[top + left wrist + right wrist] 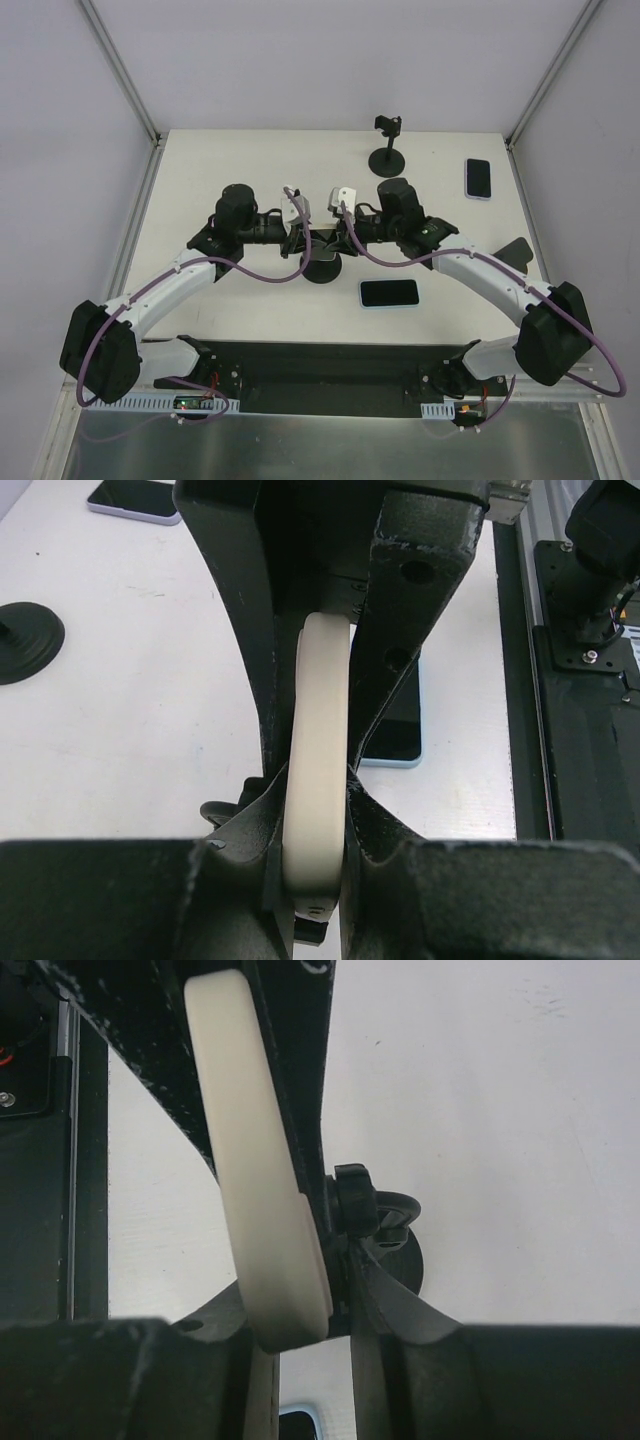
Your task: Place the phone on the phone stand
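Observation:
A cream-edged phone stands on edge between the fingers of my left gripper, which is shut on it. The same phone lies against one finger of my right gripper. That gripper's other finger presses on the black clamp and knob of the phone stand behind the phone, so its jaws close on the phone and clamp together. The stand's round black base sits on the table just below the two grippers, which meet at the table's middle.
A second phone stand stands at the back. One dark-screened phone lies flat at the back right, and another in front of the right gripper. A black strip along the near edge carries the arm bases.

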`<state>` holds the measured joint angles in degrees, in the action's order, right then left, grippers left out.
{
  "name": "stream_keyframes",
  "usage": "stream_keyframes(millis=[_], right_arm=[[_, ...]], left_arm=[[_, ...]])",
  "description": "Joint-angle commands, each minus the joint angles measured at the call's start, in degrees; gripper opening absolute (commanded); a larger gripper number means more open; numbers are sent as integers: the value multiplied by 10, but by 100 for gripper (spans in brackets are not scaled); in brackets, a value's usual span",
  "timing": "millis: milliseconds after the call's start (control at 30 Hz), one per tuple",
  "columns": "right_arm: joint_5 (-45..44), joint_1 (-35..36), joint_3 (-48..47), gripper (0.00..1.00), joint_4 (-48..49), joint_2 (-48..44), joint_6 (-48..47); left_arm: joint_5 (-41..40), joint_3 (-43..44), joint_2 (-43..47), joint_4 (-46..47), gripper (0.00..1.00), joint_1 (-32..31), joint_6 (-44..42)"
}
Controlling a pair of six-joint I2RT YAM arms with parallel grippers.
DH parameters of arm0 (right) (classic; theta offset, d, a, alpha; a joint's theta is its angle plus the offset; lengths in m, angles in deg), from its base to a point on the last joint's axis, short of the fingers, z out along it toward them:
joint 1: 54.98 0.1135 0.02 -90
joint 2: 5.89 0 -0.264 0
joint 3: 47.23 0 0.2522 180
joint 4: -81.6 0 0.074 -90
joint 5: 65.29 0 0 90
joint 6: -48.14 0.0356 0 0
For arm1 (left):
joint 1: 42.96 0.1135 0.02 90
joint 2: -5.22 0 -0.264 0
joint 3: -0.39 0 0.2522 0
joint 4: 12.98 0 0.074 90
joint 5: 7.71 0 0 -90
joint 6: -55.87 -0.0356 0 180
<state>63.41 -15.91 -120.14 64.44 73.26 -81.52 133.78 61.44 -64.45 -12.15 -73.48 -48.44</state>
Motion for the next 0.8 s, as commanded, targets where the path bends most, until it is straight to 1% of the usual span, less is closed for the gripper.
stream_keyframes(millis=[0, 100, 133, 200, 233, 267, 300, 367, 400, 433, 467, 533, 567, 633, 667, 733, 767], right_arm=[[-69, 0, -23, 0, 9, 21, 91], [-51, -1, -43, 0, -19, 26, 88], [-59, -2, -46, 10, -23, 25, 92], [-61, -3, -47, 51, -41, 13, 102], [-76, -3, -33, 89, -42, 3, 109], [-86, -2, -25, 99, -42, -7, 118], [-94, -2, -13, 96, -42, -30, 131], [-114, -4, 25, 96, -41, -59, 143], [-127, -4, 39, 96, -42, -92, 162], [-159, -5, 52, 96, -41, -108, 171], [-175, -9, 76, 96, -40, -124, 183], [-206, -14, 96, 96, -42, -167, 214], [-211, -22, 112, 96, -48, -180, 221], [-217, -29, 128, 96, -54, -213, 243], [-216, -32, 135, 96, -59, -223, 248], [-209, -34, 160, 96, -59, -247, 257], [-208, -34, 168, 96, -60, -254, 261]], left_arm=[[-16, -25, 8, 82, 0, -15, 50], [-22, -31, 16, 80, 0, -16, 49], [-23, -32, 16, 77, 0, -15, 46], [-26, -27, 18, 59, 0, -16, 43], [-34, -23, 19, 51, 0, -16, 41], [-39, -18, 18, 41, 0, -15, 40], [-45, -8, 19, 23, 0, -15, 38], [-86, -4, 23, 14, 0, -16, 37], [-108, -4, 25, 13, 0, -15, 38], [-137, -3, 26, 13, 0, -15, 40], [-168, -4, 28, 15, 0, -13, 37], [-225, -4, 27, 30, 0, -12, 40], [-279, 1, 23, 30, 0, -10, 39], [-326, 21, 4, 27, 0, -3, 43], [-327, 30, -4, 26, 0, 17, 45], [-302, 49, -27, 35, 0, 42, 61], [-280, 52, -39, 66, 0, 76, 64]])
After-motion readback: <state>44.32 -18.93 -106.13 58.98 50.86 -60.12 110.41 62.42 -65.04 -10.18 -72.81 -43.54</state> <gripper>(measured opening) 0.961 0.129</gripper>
